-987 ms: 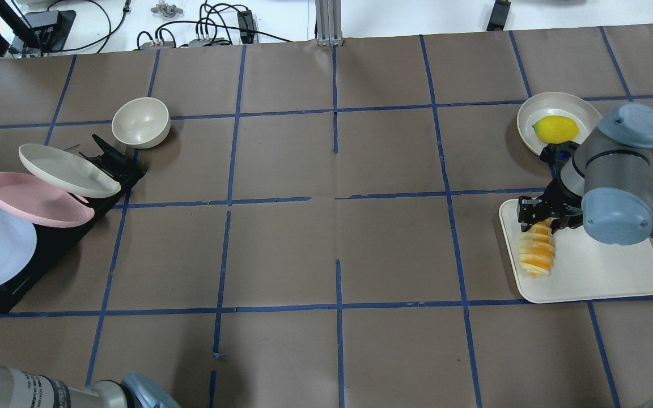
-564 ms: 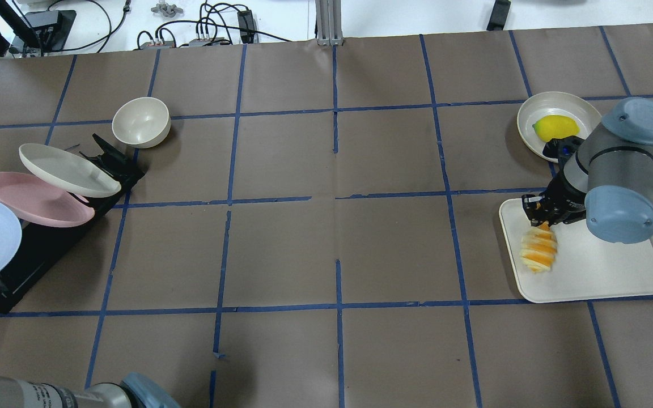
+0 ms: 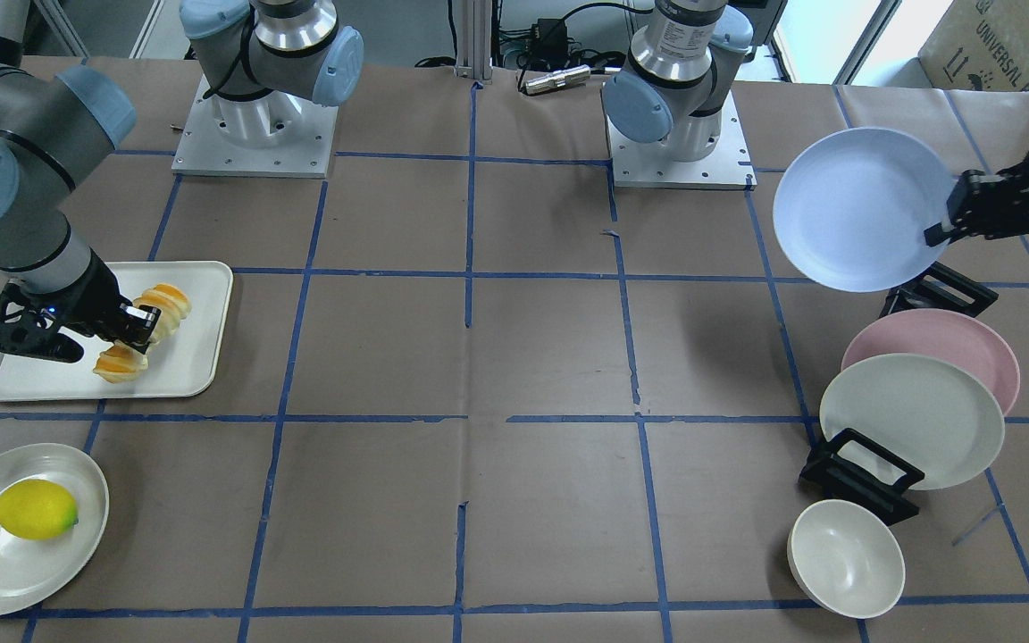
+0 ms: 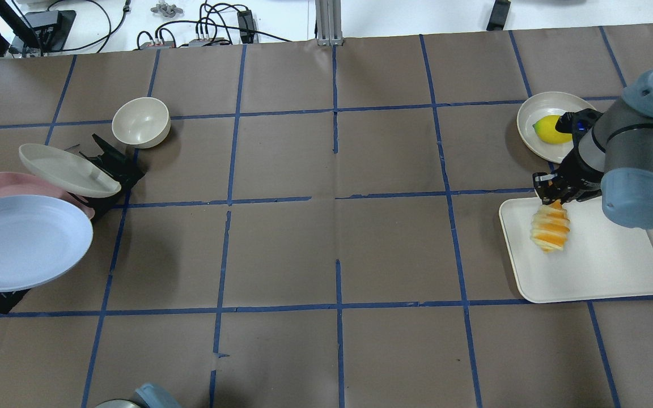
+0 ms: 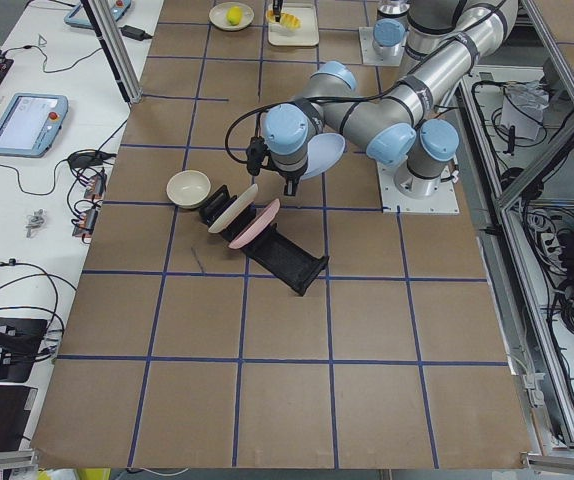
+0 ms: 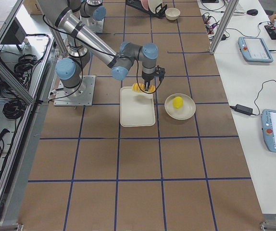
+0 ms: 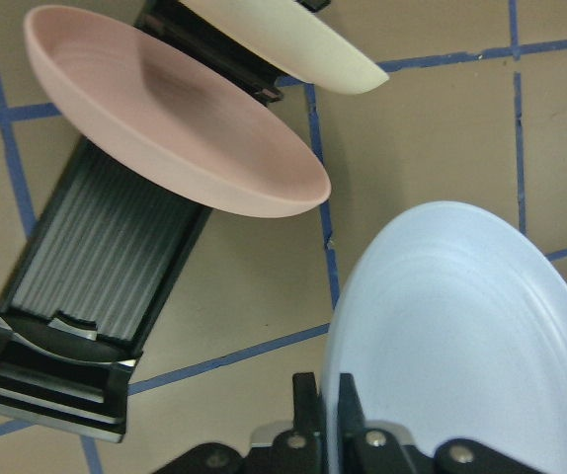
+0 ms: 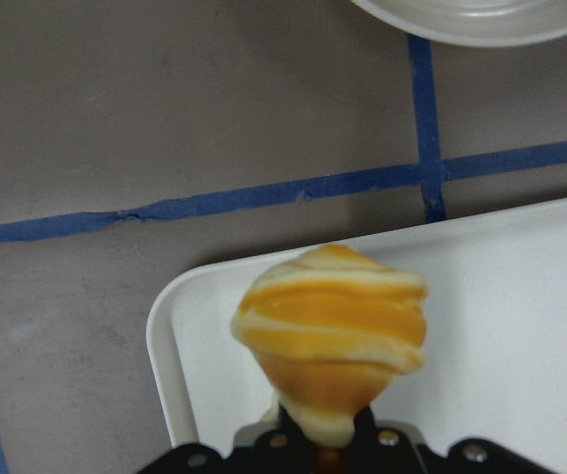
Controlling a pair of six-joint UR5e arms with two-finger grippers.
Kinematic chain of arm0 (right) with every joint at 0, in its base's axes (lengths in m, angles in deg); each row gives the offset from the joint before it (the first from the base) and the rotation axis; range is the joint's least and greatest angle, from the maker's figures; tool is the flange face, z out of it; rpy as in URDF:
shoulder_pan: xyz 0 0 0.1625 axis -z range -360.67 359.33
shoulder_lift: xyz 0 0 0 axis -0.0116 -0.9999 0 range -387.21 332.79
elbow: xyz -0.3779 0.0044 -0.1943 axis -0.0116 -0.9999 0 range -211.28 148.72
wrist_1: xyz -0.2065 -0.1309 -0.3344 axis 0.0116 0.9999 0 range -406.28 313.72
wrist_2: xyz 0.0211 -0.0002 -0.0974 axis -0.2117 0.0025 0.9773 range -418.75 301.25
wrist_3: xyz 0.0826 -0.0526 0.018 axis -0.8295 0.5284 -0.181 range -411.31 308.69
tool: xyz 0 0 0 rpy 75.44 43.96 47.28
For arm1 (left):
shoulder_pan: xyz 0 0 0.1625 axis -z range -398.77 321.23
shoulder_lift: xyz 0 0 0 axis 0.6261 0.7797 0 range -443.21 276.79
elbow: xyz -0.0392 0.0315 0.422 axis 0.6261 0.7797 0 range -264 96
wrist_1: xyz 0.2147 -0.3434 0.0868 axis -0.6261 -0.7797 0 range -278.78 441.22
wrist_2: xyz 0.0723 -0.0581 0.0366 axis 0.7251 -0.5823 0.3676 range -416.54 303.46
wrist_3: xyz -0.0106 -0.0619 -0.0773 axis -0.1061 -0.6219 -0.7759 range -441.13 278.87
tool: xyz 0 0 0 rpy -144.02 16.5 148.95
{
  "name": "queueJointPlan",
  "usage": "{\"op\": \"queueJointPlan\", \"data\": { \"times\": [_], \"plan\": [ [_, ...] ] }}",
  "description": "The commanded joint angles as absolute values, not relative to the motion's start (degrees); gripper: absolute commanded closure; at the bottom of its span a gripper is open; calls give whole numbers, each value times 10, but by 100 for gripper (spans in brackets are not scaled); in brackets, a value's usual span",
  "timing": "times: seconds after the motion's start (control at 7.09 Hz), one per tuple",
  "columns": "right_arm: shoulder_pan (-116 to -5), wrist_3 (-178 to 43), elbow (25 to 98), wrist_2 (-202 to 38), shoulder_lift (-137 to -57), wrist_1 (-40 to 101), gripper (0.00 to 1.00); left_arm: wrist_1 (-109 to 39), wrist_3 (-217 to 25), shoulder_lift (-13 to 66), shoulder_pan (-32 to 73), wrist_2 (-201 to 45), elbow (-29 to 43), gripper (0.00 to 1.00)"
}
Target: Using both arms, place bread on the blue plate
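Right tool (image 4: 553, 197): closed on the middle of the bread (image 4: 551, 229). The loaf is found at the right of the overhead view, hanging from the tool over the upper left corner of the tray (image 4: 604, 260). It is judged to be raised off the tray, though contact at one end cannot be ruled out. A middle grip is used, with bread sticking out on both sides of the fingers and the fingers kept clear of the dish.

Left tool (image 3: 950, 214): clamped on the rim of the blue plate (image 3: 854, 210), one finger on each face, as confirmed in the left wrist view. The plate is seen at the upper right of the front view, tilted and lifted out of the rack (image 3: 936, 290). The rim is judged to be the only purchase offered by so shallow a dish. The pink plate (image 3: 952, 332) and the cream plate (image 3: 912, 420) are left leaning in the rack.

Bread and plate are held well apart, at opposite ends of the table (image 4: 332, 243). Each item is judged to have been raised for carrying toward the middle. The plate must be levelled before bread is released onto it. A slide off the tilted face is noted as a risk.
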State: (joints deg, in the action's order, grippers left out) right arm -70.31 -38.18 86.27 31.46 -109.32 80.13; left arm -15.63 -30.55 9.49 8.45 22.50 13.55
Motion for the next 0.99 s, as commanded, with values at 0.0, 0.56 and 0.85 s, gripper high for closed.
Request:
{"op": "queueJointPlan", "data": {
  "times": [0.0,0.56,0.85],
  "plan": [
    [-753,-383,819,314,-1095,787,93,-2,-470,80,249,196,227,100],
    [-819,-382,752,298,-1066,775,92,321,-724,161,455,110,341,100],
    [-835,-386,741,304,-1053,777,92,511,-838,200,509,96,374,100]
  ]
}}
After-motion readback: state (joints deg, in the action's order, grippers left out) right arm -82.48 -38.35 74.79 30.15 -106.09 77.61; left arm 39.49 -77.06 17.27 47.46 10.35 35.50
